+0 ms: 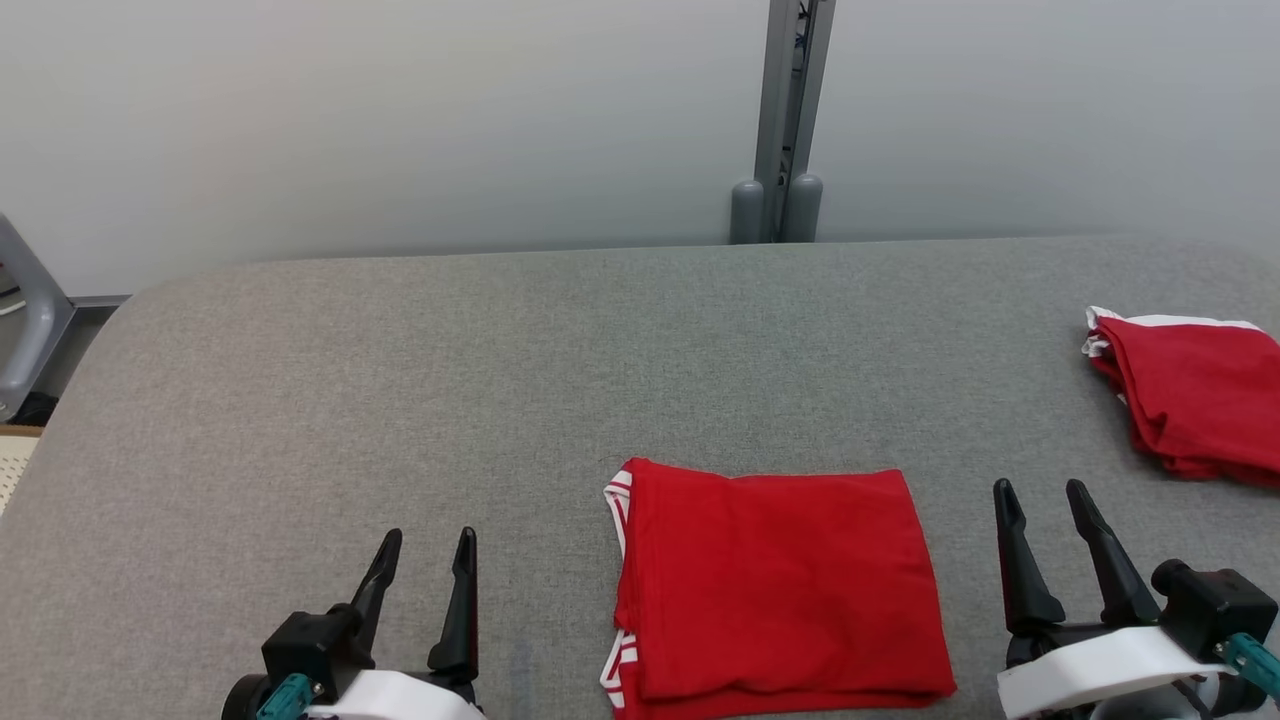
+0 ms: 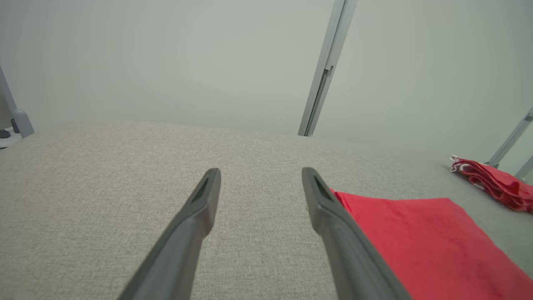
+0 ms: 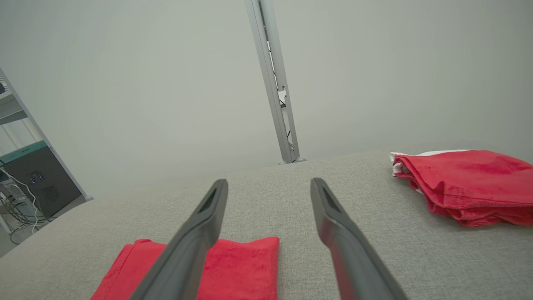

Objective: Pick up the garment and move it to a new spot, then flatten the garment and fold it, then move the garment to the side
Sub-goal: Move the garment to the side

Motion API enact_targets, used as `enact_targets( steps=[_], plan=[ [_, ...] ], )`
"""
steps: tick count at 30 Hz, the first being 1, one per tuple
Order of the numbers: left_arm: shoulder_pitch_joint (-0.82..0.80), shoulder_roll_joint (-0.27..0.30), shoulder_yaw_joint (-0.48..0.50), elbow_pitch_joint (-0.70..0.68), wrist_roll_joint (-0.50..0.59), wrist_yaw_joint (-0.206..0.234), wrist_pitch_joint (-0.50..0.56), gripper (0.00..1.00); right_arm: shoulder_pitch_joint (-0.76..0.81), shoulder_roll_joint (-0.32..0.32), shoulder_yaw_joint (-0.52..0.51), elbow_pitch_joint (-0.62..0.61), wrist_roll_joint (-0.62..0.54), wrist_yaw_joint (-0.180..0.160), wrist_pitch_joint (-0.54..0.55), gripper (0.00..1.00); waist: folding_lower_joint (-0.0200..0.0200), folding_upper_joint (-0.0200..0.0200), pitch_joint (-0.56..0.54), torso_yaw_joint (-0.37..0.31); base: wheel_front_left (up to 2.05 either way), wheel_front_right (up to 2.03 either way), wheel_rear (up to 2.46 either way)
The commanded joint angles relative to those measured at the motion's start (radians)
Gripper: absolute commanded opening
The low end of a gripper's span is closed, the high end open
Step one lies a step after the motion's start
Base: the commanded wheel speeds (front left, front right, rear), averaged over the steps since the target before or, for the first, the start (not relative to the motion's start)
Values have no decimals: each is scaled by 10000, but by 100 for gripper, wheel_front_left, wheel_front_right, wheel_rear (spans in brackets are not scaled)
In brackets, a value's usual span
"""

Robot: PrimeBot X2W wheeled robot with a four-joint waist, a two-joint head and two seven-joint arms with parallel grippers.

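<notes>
Matt red cloth garment (white-striped trim) on a rough grey woven fabric table.

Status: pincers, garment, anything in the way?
Left pincer, right pincer open, empty. Folded red fabric garment flat between them. Second red folded garment far right, apart.

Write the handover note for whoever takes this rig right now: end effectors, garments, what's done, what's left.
Both open and empty: left end effector to the left of the folded red garment, right end effector to its right, neither touching it.
The garment lies flat as a neat rectangle at the near middle of the grey padded table.
A second red garment lies loosely folded at the far right.
Done, by the look of it: flattening and folding.
Left: move the folded garment to the side.
</notes>
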Motion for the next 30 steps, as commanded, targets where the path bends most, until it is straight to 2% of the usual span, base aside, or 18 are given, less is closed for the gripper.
enact_targets(
  steps=[1,18,25,30],
  plan=[
    [-4,-16,86,-9,133,-76,-44,100,-26,-31,-24,12,51,5,-65,100,0,0,7,16,0,0,0],
    [18,-240,409,101,473,-327,-44,100,-184,-33,-137,221,-253,5,175,100,0,0,40,13,0,0,0],
    [-62,-311,395,180,579,-430,-44,100,-468,-37,-774,843,-1058,5,1662,100,0,0,153,143,0,0,0],
    [-198,-339,345,289,667,-506,-44,100,-752,-251,-570,1440,-1127,5,2850,100,0,0,343,368,0,0,0]
  ],
)
